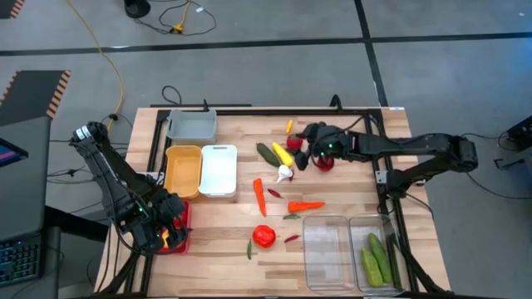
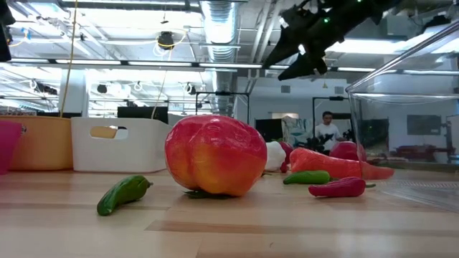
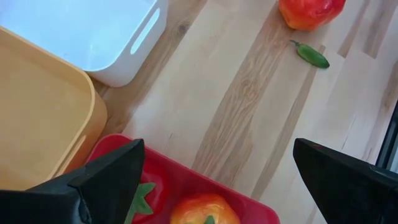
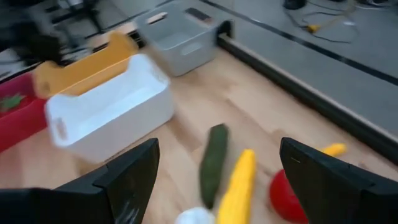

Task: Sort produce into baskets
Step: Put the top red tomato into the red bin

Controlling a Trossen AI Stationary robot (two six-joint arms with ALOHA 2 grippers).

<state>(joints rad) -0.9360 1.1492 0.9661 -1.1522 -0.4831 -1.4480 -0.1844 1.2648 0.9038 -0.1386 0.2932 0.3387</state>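
Red basket (image 1: 177, 241) at the tabletop's (image 1: 224, 249) front left corner: holds two red-orange tomatoes (image 3: 205, 210). Left end effector (image 1: 166, 226) hovers above it, fingers wide, holding nothing. Yellow basket (image 1: 183, 170) and white basket (image 1: 219, 170): side by side near the left edge; grey basket (image 1: 192, 124) at the back. Loose produce mid-tabletop: cucumber (image 1: 267, 153), corn (image 1: 282, 154), garlic (image 1: 285, 174), carrots (image 1: 306, 206), large tomato (image 1: 264, 236). Right end effector (image 1: 309, 143) hangs over the back group, fingers wide, empty. Clear baskets (image 1: 328, 249) at the front right; one holds cucumbers (image 1: 376, 257).

Grey floor (image 1: 274, 21) with a yellow cable (image 1: 108, 58); ceiling strip lights (image 2: 122, 64).
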